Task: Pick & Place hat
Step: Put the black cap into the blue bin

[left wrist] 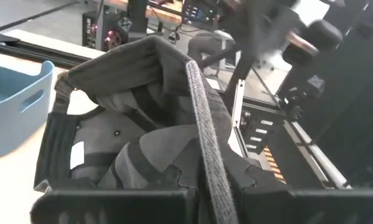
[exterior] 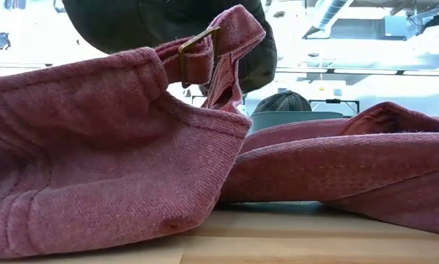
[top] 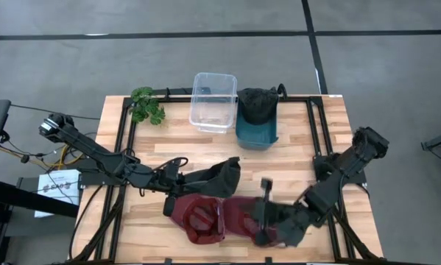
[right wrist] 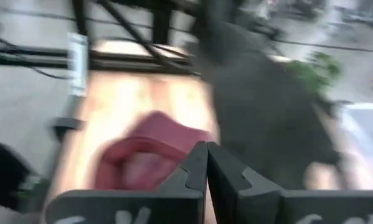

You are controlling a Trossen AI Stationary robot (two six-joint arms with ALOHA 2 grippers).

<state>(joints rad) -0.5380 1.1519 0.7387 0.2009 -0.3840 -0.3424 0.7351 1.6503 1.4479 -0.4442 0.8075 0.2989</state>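
A dark grey hat (top: 219,177) hangs over the table's middle, with my left gripper (top: 182,175) shut on it; its inside (left wrist: 118,143) faces the wrist. Below it two red hats lie on the wood, one (top: 198,218) toward the near left with a buckled strap (exterior: 198,42), one (top: 242,212) to its right. My right gripper (top: 265,193) hovers shut above the right red hat, with nothing between its fingers (right wrist: 206,167). Another dark hat (top: 255,104) sits in a blue bin (top: 258,132) at the far side. My left gripper pinches the dark grey hat's rim edge (left wrist: 206,155) between its two fingers, coming nearly level from the table's left. The edge runs along the line of the fingers. The hat is held up off the wood; whether it brushes the red hat below, I cannot tell.
A clear plastic box (top: 213,101) stands at the far edge beside the blue bin, and a green plant (top: 147,105) lies at the far left corner. Black frame rails (top: 123,140) run along the table's sides.
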